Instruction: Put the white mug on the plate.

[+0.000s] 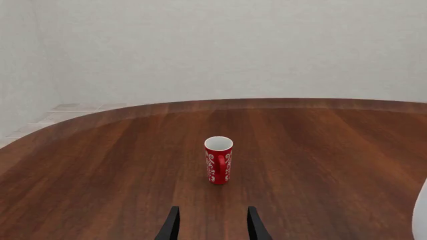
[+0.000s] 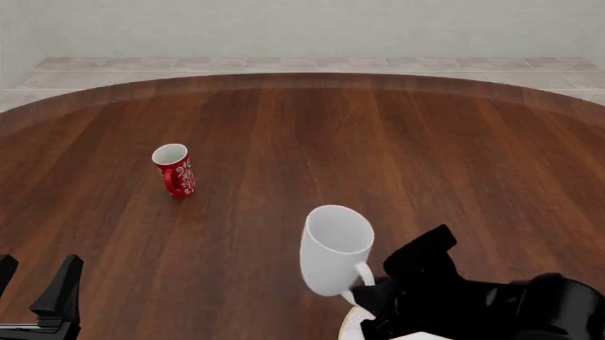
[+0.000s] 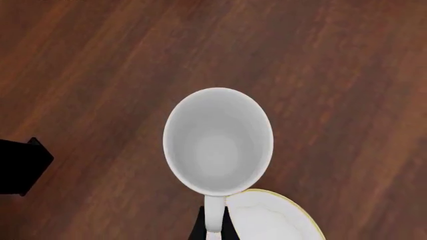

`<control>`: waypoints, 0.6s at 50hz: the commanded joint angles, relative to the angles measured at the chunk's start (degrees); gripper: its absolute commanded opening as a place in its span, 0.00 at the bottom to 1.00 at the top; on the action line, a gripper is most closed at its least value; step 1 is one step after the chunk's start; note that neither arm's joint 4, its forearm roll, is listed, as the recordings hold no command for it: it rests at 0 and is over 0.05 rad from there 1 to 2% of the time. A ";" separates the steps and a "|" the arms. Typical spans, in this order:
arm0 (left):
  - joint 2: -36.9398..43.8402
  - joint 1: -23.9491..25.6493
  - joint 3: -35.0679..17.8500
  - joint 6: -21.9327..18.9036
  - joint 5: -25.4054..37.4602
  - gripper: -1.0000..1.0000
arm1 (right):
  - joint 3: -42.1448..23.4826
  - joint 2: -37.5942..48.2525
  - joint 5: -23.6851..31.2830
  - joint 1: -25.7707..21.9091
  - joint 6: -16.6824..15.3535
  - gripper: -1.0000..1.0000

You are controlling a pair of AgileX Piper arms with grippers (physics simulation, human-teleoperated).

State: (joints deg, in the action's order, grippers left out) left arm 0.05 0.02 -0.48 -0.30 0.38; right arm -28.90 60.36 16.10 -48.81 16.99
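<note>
The white mug is held by its loop handle in my right gripper, which is shut on it. The mug leans a little and its mouth is open to the camera. In the right wrist view the mug fills the middle, its handle pinched between the right gripper. Just beside it lies the plate, white with a yellowish rim. Only a sliver of the plate shows in the front view, under the arm. My left gripper stands open at the near left, empty.
A small red cup with a white pattern stands upright at the far left, straight ahead of the left gripper in the left wrist view. The table's curved far edge meets a tiled floor.
</note>
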 commanded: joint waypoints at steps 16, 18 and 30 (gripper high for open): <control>0.00 -0.01 0.00 0.00 0.00 1.00 | 4.14 -13.41 7.86 2.49 -0.39 0.00; 0.00 0.00 0.00 0.01 -0.01 1.00 | 4.76 -15.72 9.35 2.78 -0.37 0.00; 0.00 -0.01 0.00 0.01 0.00 1.00 | 7.04 -23.55 14.85 4.02 -0.33 0.00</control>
State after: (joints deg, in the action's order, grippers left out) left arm 0.05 0.01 -0.48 -0.30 0.38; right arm -23.31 43.07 26.65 -45.86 16.52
